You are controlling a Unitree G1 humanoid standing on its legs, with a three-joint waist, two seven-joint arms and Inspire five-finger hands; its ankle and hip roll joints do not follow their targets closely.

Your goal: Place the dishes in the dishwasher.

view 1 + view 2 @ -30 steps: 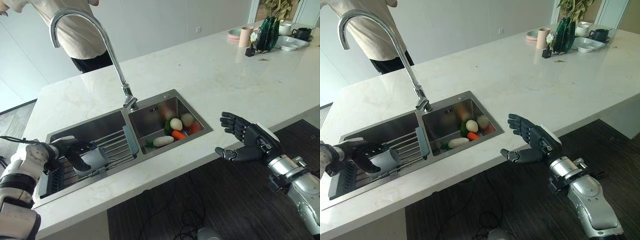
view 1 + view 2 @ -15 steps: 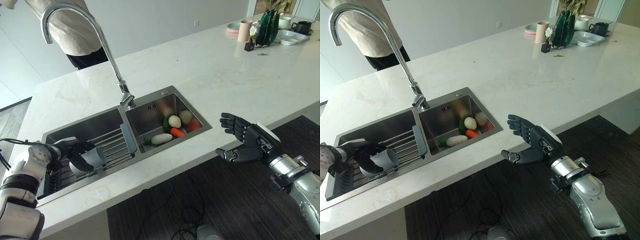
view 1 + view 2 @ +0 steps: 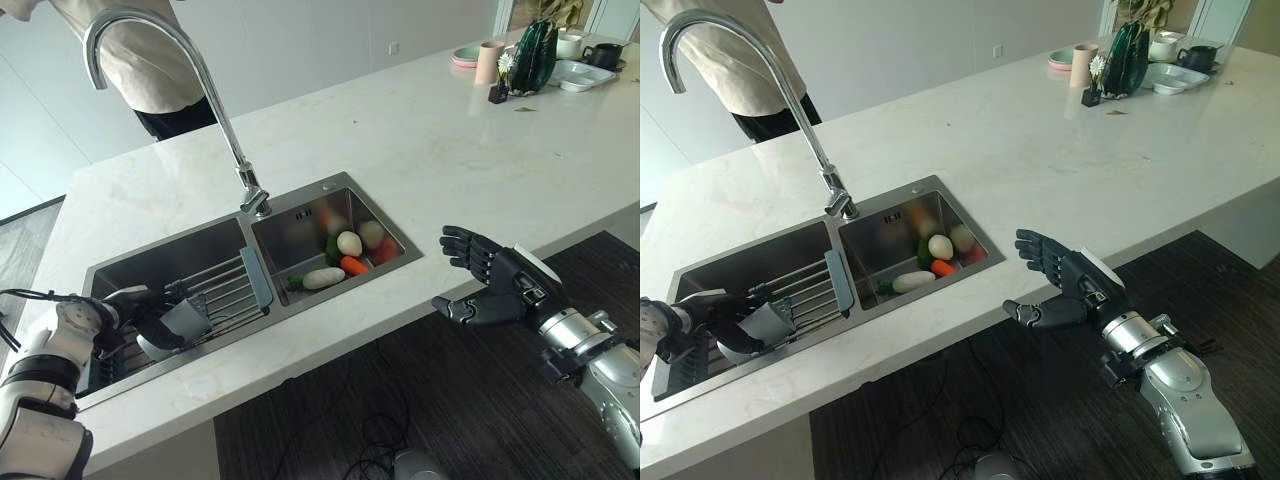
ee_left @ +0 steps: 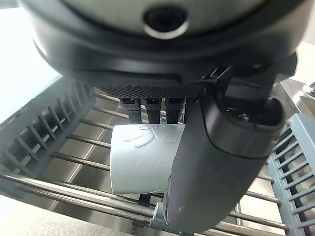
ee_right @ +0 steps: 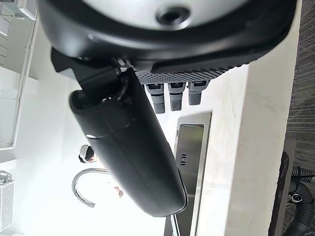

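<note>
White marble counter (image 3: pixel 430 160) runs across the scene, with a steel double sink (image 3: pixel 200 250) sunk into its near edge and a tall curved faucet (image 3: pixel 200 90) rising behind the divider. A person in a light top (image 3: pixel 130 60) is seen standing on the far side. The task's thing, a pale grey cup (image 3: pixel 183 322), is found in the sink's left basin, lying tipped on its side across the bars of a grey wire rack (image 3: pixel 225 290); its smooth wall is marked with faint scratches in the left wrist view (image 4: pixel 142 162).

Room is tight there: the cup is hemmed by the basin's front wall and the rack's grey end piece (image 3: pixel 257 277) by the divider. In the right basin a white egg-shaped piece (image 3: pixel 350 243), a carrot (image 3: pixel 355 266) and a long white vegetable (image 3: pixel 325 278) are clustered. Beyond, the counter lies wide open up to the far right corner, where a green vase (image 3: pixel 535 62), a pink cup (image 3: pixel 489 62) and a white tray (image 3: pixel 583 75) are grouped.

The left hand (image 3: pixel 135 310) is open astride the cup, fingers down its far side and thumb down its side. The right hand (image 3: pixel 495 285) is held out past the counter's front edge, above dark floor (image 3: pixel 400 400), fingers spread wide, nothing touched.
</note>
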